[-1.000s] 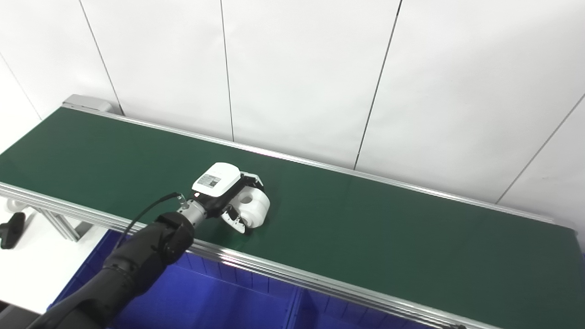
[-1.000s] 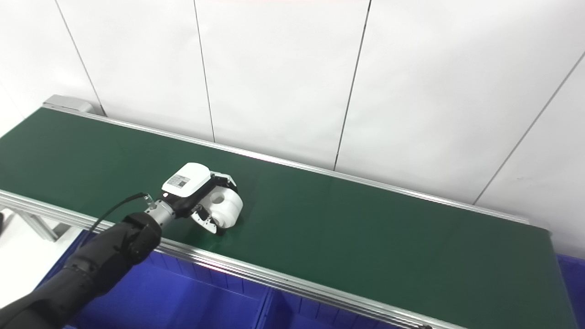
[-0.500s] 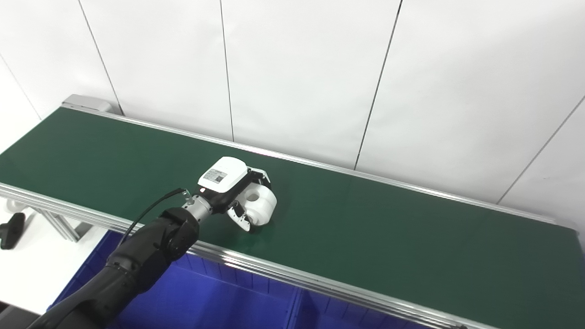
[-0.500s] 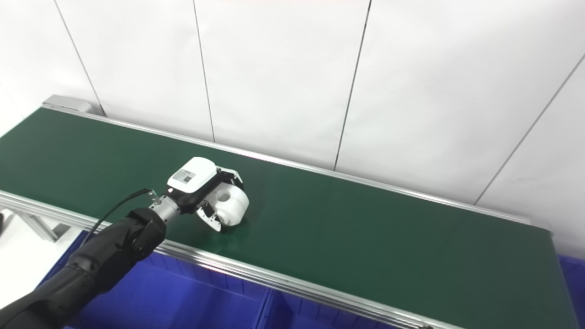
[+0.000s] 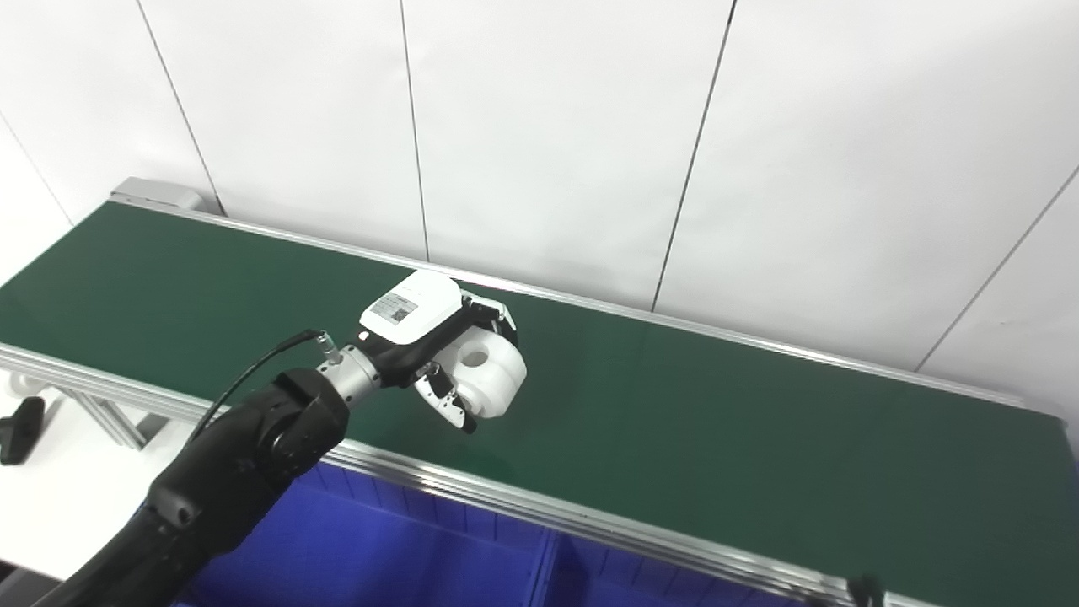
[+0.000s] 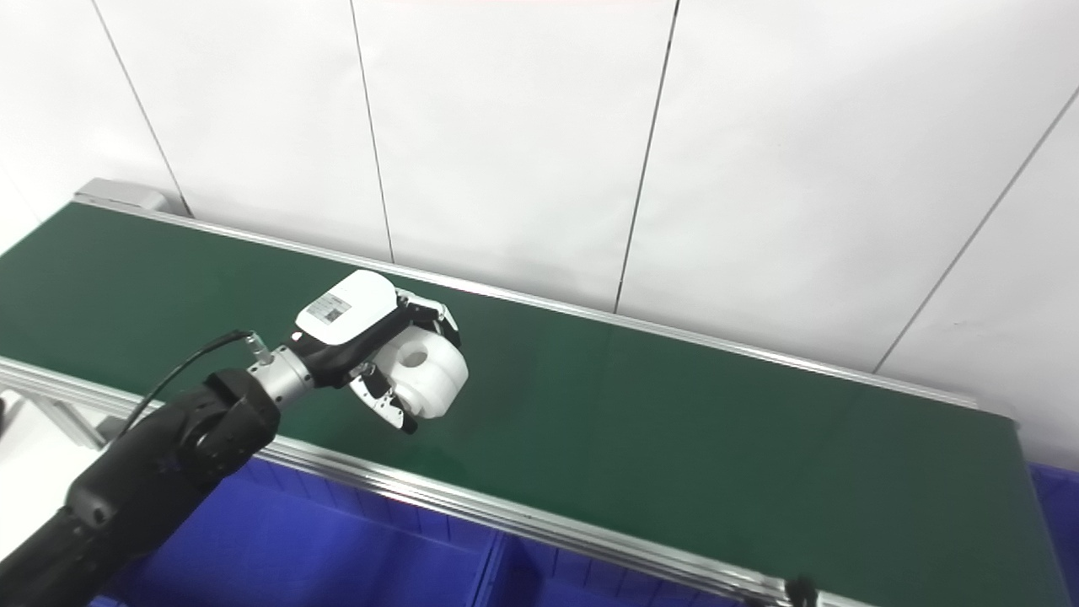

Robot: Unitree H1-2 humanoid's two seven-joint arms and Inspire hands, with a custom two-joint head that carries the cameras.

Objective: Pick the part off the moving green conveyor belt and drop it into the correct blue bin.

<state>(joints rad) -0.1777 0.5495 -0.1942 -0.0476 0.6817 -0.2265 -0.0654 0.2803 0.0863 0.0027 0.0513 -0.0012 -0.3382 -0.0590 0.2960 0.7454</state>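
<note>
My left hand [image 5: 426, 337] is shut on a white cylindrical part with a hole in its top [image 5: 489, 378]. It holds the part a little above the green conveyor belt [image 5: 716, 421], over the belt's near half, left of the middle. The same hand [image 6: 362, 333] and part [image 6: 426, 379] show in the right eye view. The fingers wrap the part from behind and the thumb from the front. Blue bins [image 5: 379, 548] sit below the belt's near edge. My right hand just shows at the bottom right.
The belt's silver near rail [image 5: 539, 510] runs between the hand and the bins. A divider [image 5: 548, 556] separates two bins. White wall panels [image 5: 548, 126] stand right behind the belt. The dark tip of my right hand shows at the rail, bottom right.
The left hand has lifted the white part off the belt and carried it slightly right. The camera view has shifted a little.
</note>
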